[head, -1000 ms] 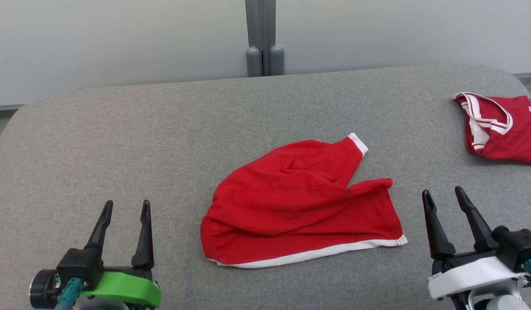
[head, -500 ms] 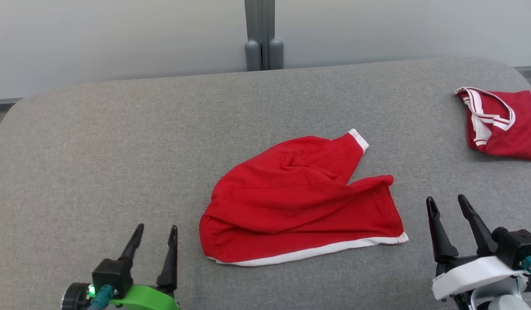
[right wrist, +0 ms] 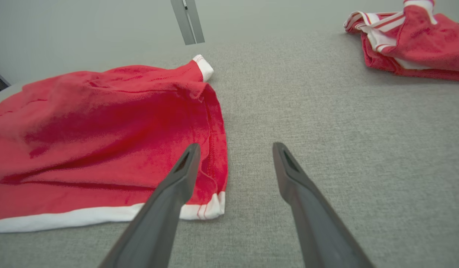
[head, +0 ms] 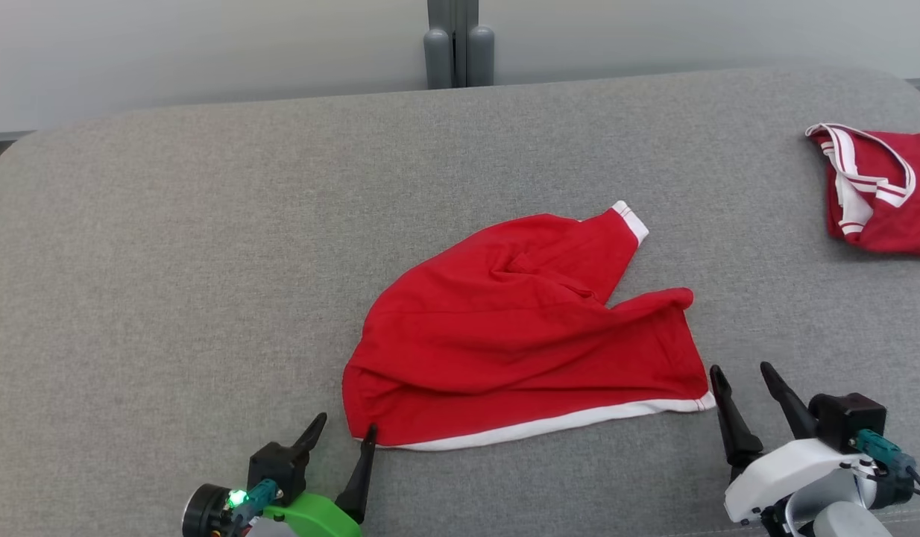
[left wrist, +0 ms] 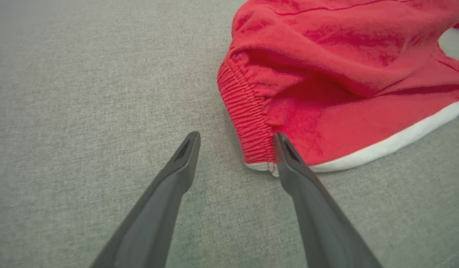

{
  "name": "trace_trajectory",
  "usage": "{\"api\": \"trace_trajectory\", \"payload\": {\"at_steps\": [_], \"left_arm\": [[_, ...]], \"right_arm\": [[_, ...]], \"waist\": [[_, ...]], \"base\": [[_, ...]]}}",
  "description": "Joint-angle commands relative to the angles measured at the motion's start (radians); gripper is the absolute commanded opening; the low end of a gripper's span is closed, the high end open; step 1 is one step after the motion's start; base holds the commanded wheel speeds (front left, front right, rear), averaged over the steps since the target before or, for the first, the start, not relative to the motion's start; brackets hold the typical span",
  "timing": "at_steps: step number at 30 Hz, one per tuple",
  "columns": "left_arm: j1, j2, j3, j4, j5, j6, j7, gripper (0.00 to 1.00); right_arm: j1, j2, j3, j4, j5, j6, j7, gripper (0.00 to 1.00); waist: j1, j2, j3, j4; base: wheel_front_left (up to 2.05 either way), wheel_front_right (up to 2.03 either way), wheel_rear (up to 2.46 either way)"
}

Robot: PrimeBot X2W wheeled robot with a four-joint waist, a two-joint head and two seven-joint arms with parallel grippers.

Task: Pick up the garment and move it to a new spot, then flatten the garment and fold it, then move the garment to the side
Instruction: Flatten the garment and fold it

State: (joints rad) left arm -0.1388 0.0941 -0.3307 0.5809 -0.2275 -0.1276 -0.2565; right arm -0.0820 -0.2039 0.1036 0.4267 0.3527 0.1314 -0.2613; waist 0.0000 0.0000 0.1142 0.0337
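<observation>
Garment (head: 520,335): red shorts in soft knit cloth, lying crumpled near the middle of the grey fabric-covered counter (head: 169,261), towards its near side. A ribbed elastic waistband (left wrist: 248,123) forms the left end. A white band (head: 549,426) runs along the near edge, and a short white cuff (head: 630,221) closes the leg that points to the far right. Folds and creases cross the upper layer, and a notch of bare counter separates the two legs at the right end. A white mark at the cut-off edge of the second garment in the right wrist view is too small to read.

Left gripper (head: 347,425): jaws spread wide, holding nothing. In the left wrist view the left gripper (left wrist: 237,136) has one fingertip at the near left corner of the garment (left wrist: 326,74), where waistband meets white band; contact cannot be confirmed. The other finger is over bare counter.

Right gripper (head: 740,369): jaws spread wide, holding nothing, just beside the near right corner. In the right wrist view the right gripper (right wrist: 236,146) has one finger over that corner of the garment (right wrist: 103,130) and the other over bare counter.

Second garment (head: 877,194): red with white striped trim, at the far right, well apart from the shorts and cut off by the frame.

Clearance: broad bare counter lies to the left, on the far side, and between the two garments. The counter corners are rounded, and the far edge runs along a pale wall (head: 169,52) with a grey post (head: 451,37).
</observation>
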Motion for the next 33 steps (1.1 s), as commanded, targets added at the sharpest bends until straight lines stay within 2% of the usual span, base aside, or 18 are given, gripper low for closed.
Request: {"api": "trace_trajectory", "payload": {"at_steps": [1,6,10,17,18,19,20,21,22,26,33], "left_arm": [[-0.028,0.003,-0.008,0.027,-0.004,-0.003,-0.004,1.00],[-0.074,0.000,-0.063,0.089,-0.031,-0.003,-0.008,1.00],[-0.089,0.004,-0.115,0.084,-0.056,-0.004,-0.009,1.00],[-0.076,0.007,-0.143,0.050,-0.075,-0.004,-0.008,1.00],[-0.074,0.008,-0.144,0.045,-0.078,-0.004,-0.008,0.61],[-0.070,0.008,-0.144,0.040,-0.081,-0.004,-0.008,0.00],[-0.067,0.007,-0.146,0.036,-0.086,-0.004,-0.008,0.00],[-0.063,0.007,-0.147,0.032,-0.091,-0.004,-0.008,0.00],[-0.062,0.009,-0.147,0.028,-0.092,-0.004,-0.008,0.00],[-0.049,0.008,-0.132,-0.012,-0.096,-0.004,-0.009,0.00],[-0.051,0.017,-0.121,-0.154,-0.123,-0.004,-0.009,0.00]], "right_arm": [[-0.023,0.000,0.016,0.024,0.007,-0.002,-0.003,1.00],[-0.065,0.014,0.049,0.097,0.036,-0.002,-0.004,1.00],[-0.085,0.027,0.067,0.135,0.052,-0.002,-0.004,1.00],[-0.103,0.043,0.095,0.186,0.082,-0.002,-0.003,1.00],[-0.105,0.045,0.097,0.193,0.090,-0.002,-0.003,1.00],[-0.107,0.047,0.103,0.205,0.102,-0.002,-0.003,0.99],[-0.109,0.048,0.107,0.215,0.113,-0.002,-0.001,0.39],[-0.113,0.049,0.114,0.227,0.123,-0.002,-0.001,0.16],[-0.117,0.048,0.122,0.239,0.130,-0.002,-0.001,0.00],[-0.138,0.039,0.145,0.230,0.152,-0.002,-0.001,0.00],[-0.151,0.000,0.142,0.108,0.163,-0.002,-0.002,0.00]], "waist": [[0.0000,0.0000,0.014,0.000],[0.0000,0.0000,0.036,-0.006],[0.0000,0.0000,0.047,-0.005],[0.0000,0.0000,0.058,0.000],[0.0000,0.0000,0.059,0.001],[0.0000,0.0000,0.060,0.003],[0.0000,0.0000,0.061,0.004],[0.0000,0.0000,0.061,0.005],[0.0000,0.0000,0.061,0.005],[0.0000,0.0000,0.058,0.009],[0.0000,0.0000,0.054,0.009]], "base": [[0.00,0.00,0.00],[0.00,0.00,0.00],[0.00,0.00,0.00],[0.00,0.00,0.00],[0.00,0.00,0.00],[0.00,0.00,0.00],[0.00,0.00,0.00],[0.00,0.00,0.00],[0.00,0.00,0.00],[0.00,0.00,0.00],[0.00,0.00,0.00]]}}
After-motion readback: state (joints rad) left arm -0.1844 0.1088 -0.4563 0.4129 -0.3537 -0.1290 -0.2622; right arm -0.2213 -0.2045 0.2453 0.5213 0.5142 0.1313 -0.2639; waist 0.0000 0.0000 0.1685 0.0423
